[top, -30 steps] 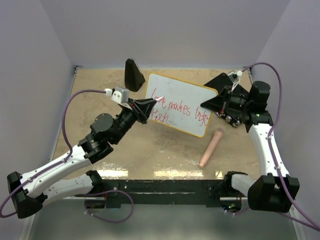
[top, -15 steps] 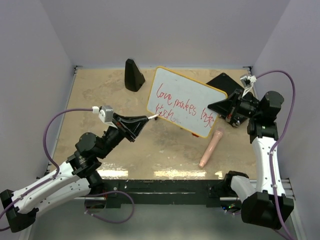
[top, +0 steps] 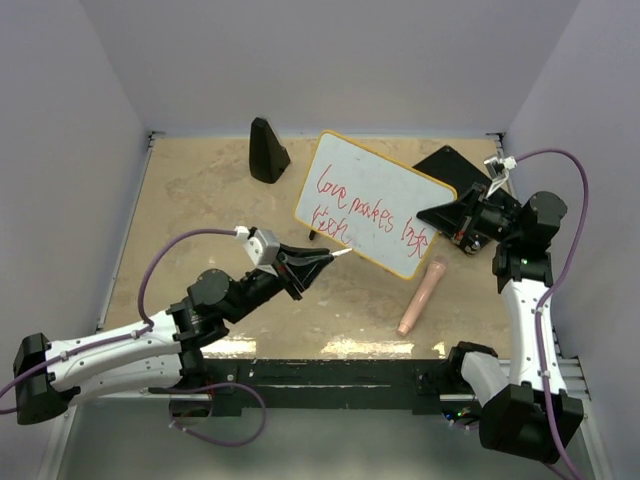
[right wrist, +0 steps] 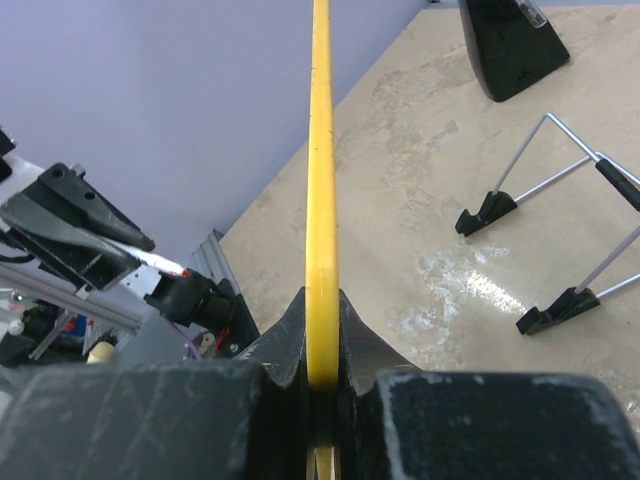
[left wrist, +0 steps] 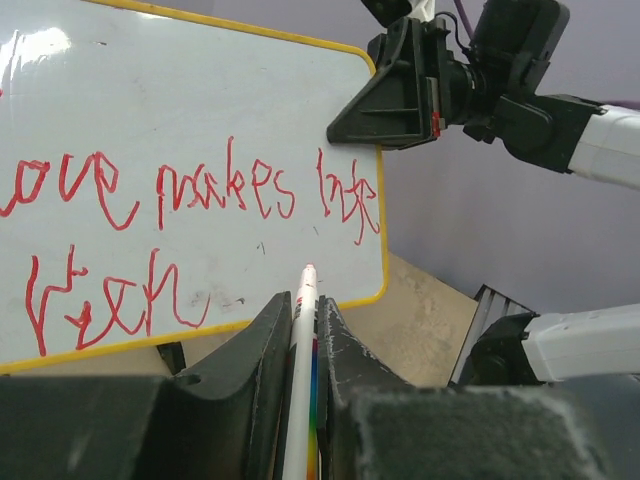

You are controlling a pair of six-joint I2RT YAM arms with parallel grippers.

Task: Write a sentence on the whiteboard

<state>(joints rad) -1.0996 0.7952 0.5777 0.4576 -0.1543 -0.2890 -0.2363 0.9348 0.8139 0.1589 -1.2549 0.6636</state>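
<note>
Tan mottled tabletop (top: 200, 200), plain lavender walls (top: 330, 60) on three sides. Top view: black cone (top: 267, 152) at the back, black flat piece (top: 445, 163) back-right, pink cylinder (top: 421, 296) lying front-right, apart from the rest. The whiteboard (top: 375, 190) is center-right, tilted, w/ the R gripper (top: 425, 213) on its right edge. The sentence (left wrist: 190, 190) is red cursive in 2 lines; top line reads approx "love makes life", 2nd line unclear. The L gripper (top: 322, 258) is front-center, fingers pinching a white marker (left wrist: 303, 320); the tip points at the board's lower edge, can't tell if it touches. L wrist view gives the writing close up and the pinch on the marker barrel, which the top view shows only small. R wrist view gives the yellow rim edge-on, clamped tight btwn both fingers, plus a wire stand (right wrist: 485, 214) w/ black feet on the table beyond the board, mostly hidden from the top cam.
</note>
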